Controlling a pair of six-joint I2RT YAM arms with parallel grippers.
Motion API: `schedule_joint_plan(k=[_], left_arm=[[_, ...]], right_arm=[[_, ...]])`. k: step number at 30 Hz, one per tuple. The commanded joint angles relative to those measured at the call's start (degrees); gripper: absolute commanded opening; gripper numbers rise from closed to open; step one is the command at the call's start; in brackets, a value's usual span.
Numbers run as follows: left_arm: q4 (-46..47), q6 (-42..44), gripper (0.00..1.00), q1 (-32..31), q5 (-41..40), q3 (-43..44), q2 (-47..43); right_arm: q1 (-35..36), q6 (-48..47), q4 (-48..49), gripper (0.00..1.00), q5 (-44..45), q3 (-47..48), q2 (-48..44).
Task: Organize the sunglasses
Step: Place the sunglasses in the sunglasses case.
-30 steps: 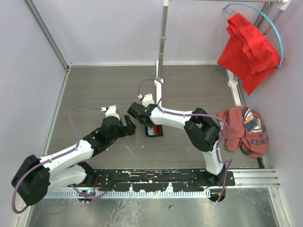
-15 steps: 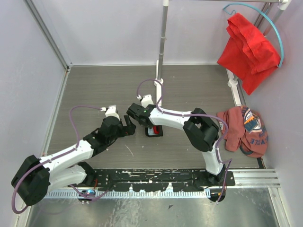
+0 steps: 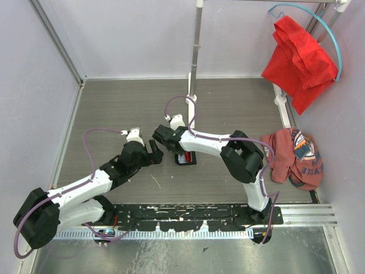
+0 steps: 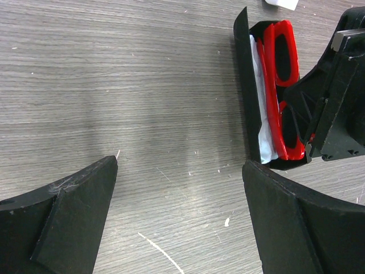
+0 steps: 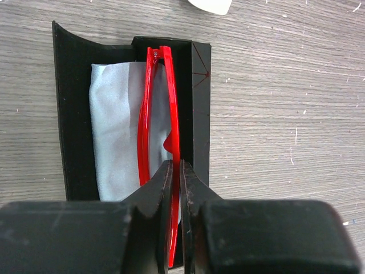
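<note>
The red sunglasses (image 5: pixel 157 103) lie folded in an open black case (image 5: pixel 71 114), on top of a pale blue cloth (image 5: pixel 114 131). My right gripper (image 5: pixel 177 171) hangs over the case's near end, shut on the thin red frame, which runs between its fingers. In the left wrist view the sunglasses (image 4: pixel 283 63) and case (image 4: pixel 244 85) sit at the upper right, with the right gripper (image 4: pixel 336 103) over them. My left gripper (image 4: pixel 179 165) is open above bare table, just left of the case. From above, only the right gripper is at the case (image 3: pixel 186 158).
A vertical metal pole (image 3: pixel 195 51) stands behind the case. A red cloth (image 3: pixel 299 54) hangs on a hanger at the back right, and a reddish garment (image 3: pixel 296 157) lies at the table's right edge. Side walls close in the table.
My right gripper has stayed over the case and its jaws have narrowed onto the red frame. The left arm has stayed where it was, open.
</note>
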Motion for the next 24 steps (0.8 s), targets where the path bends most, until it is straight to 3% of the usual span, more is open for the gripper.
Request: schedule_joint_plan(k=[1,12,24], left_arm=[[1.71,0.07,0.98,0.32,0.01,-0.6,-0.75],[1.8,0.07,0.98,0.39,0.23,-0.66,-0.83],[0.57,0.24,0.98,0.58,-0.14,-1.08,-3.19]], right_arm=[[0.35,1.34,-0.65,0.12,2.4,2.47,0.31],[0.7,2.88,-5.05,0.03,5.71,5.23,2.33],[1.02,4.33,-9.37,0.02,8.64,7.91,5.15]])
